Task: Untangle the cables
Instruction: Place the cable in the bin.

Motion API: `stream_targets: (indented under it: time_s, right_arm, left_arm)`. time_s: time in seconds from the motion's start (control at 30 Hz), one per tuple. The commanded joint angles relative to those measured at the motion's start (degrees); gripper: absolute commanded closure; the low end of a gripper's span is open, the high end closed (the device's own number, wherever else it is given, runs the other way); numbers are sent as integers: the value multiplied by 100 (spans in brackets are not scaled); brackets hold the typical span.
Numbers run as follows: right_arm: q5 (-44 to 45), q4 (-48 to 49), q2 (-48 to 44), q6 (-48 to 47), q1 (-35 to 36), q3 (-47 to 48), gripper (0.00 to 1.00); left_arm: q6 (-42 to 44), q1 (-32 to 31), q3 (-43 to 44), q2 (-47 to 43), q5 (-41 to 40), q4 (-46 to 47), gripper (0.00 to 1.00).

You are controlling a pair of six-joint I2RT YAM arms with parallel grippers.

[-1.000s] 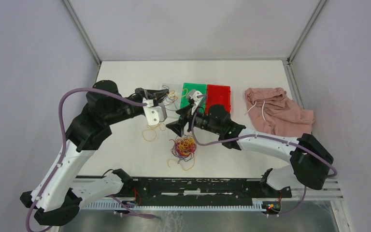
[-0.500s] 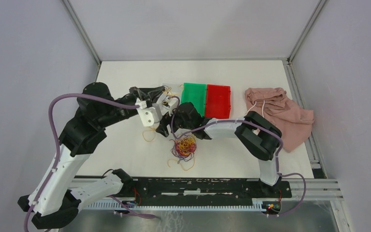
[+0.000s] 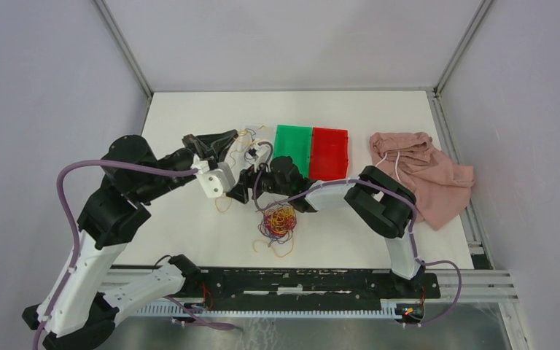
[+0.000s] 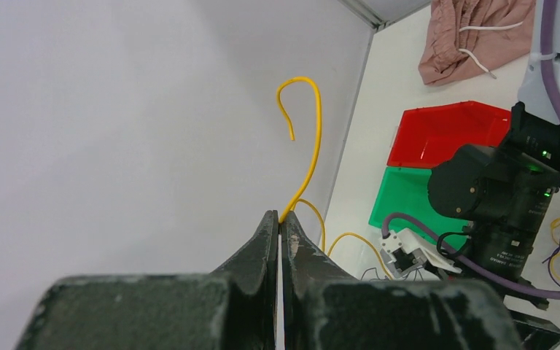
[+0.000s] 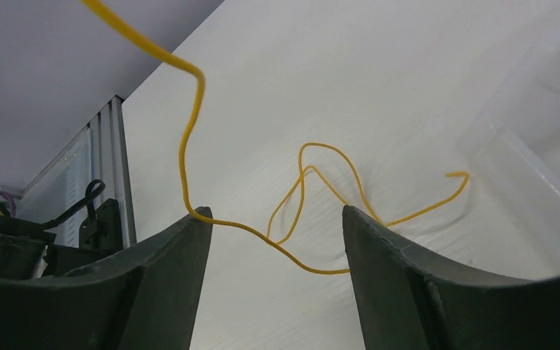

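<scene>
A tangled clump of yellow, red and dark cables (image 3: pixel 278 221) lies on the white table in front of the bins. My left gripper (image 3: pixel 227 138) (image 4: pixel 280 217) is shut on a single yellow cable (image 4: pixel 312 138), which curls up above the fingertips and also hangs down toward the table. Low over the table just below it, my right gripper (image 3: pixel 240 192) (image 5: pixel 277 213) stands open. The yellow cable (image 5: pixel 189 117) drops across the tip of its left finger and runs between the jaws. More yellow loops (image 5: pixel 313 175) lie on the table behind.
A green bin (image 3: pixel 294 148) and a red bin (image 3: pixel 329 152) stand side by side behind the clump. A clear tray (image 3: pixel 257 137) with a few cables is left of them. A pink cloth (image 3: pixel 421 172) with a white drawstring lies at the right.
My left gripper has drawn left and back with the yellow cable. The right gripper has swung left beneath it, and its jaws have narrowed around the hanging strand.
</scene>
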Motion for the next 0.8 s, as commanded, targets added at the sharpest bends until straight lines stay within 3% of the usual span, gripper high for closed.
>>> stream_targets:
  time_s: [0.0, 0.17, 0.53, 0.6, 0.7, 0.77]
  right_arm:
    - [-302, 710, -291, 207, -21, -344, 25]
    - [-363, 812, -348, 147, -48, -473, 23]
    - [-136, 754, 331, 396, -23, 509, 38]
    - [-89, 639, 398, 402, -30, 687, 51]
    - [-133, 275, 336, 484, -116, 864, 92]
    - [-37, 288, 111, 721, -339, 671, 100]
  left_arm:
    - [290, -20, -87, -58, -233, 311, 97]
    - [316, -18, -72, -34, -273, 391, 97]
    - [160, -20, 174, 21, -388, 414, 97]
    - [133, -21, 210, 13, -404, 368, 97]
    - [124, -21, 171, -29, -497, 291, 97]
    - [97, -23, 57, -107, -629, 275, 97]
